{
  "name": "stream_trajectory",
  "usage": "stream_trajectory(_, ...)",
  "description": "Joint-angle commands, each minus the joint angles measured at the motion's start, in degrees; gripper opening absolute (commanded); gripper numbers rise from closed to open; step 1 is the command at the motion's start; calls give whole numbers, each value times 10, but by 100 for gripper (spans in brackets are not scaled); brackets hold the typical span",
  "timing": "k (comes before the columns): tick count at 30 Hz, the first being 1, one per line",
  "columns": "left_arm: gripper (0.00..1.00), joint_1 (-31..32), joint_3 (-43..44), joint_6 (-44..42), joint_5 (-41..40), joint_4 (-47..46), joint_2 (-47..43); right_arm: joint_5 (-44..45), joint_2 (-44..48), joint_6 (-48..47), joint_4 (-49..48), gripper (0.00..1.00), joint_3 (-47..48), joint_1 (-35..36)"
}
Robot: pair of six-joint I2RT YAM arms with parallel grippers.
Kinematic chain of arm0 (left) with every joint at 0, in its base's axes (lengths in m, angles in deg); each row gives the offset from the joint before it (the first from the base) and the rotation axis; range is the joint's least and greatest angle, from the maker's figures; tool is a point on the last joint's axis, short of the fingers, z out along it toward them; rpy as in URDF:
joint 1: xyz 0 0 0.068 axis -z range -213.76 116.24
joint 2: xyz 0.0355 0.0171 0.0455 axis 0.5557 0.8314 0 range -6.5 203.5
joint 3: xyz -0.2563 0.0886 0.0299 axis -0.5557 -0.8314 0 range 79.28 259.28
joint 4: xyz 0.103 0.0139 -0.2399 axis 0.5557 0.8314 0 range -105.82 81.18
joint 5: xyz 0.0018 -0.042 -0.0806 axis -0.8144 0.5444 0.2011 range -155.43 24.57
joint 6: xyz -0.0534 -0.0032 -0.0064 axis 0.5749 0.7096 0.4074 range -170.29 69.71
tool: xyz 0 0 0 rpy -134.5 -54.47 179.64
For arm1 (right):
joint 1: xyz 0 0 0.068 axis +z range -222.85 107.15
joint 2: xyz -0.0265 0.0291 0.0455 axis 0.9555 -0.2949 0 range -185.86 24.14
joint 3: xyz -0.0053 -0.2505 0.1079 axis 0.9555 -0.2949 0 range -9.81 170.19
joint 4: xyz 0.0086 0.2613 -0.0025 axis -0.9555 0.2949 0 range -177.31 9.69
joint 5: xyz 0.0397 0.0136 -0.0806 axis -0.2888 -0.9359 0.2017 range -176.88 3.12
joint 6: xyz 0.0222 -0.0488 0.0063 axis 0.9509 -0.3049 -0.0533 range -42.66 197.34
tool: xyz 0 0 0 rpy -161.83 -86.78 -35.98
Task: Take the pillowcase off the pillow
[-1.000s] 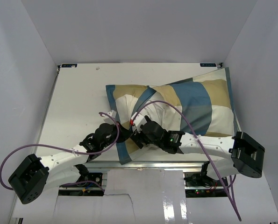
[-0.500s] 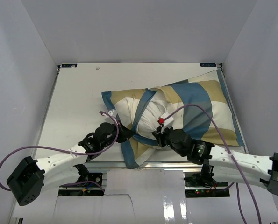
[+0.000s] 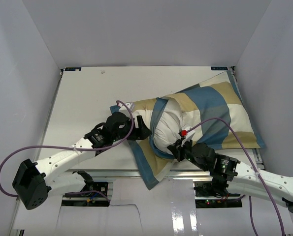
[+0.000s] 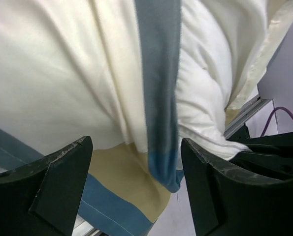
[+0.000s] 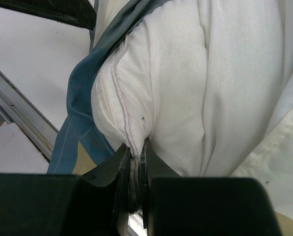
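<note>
R claw (image 5: 136,160) clamped on pillow (image 5: 176,88) seam, lower centre of top view; L claw (image 4: 135,147) apart, facing pillowcase (image 4: 158,73) hem; case's long axis runs to upper right.

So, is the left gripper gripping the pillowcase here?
No, the left gripper stands wide open, clamped on nothing.

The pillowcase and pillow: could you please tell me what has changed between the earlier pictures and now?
The right gripper closed its jaws on the seam of the pillow and drew it toward the near right. The left gripper opened its jaws, letting go of the pillowcase, and the bundle shifted right. Unchanged: the pillow sits mostly inside the pillowcase.
</note>
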Motion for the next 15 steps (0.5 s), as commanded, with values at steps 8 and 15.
stream_trajectory(8, 87, 10, 76, -28, -82, 99, 56, -20, 3, -2, -6, 8, 5, -2)
stream_trajectory(15, 59, 10, 100, -27, -98, 69, 143, -25, 28, -2, 2, 8, 16, -2)
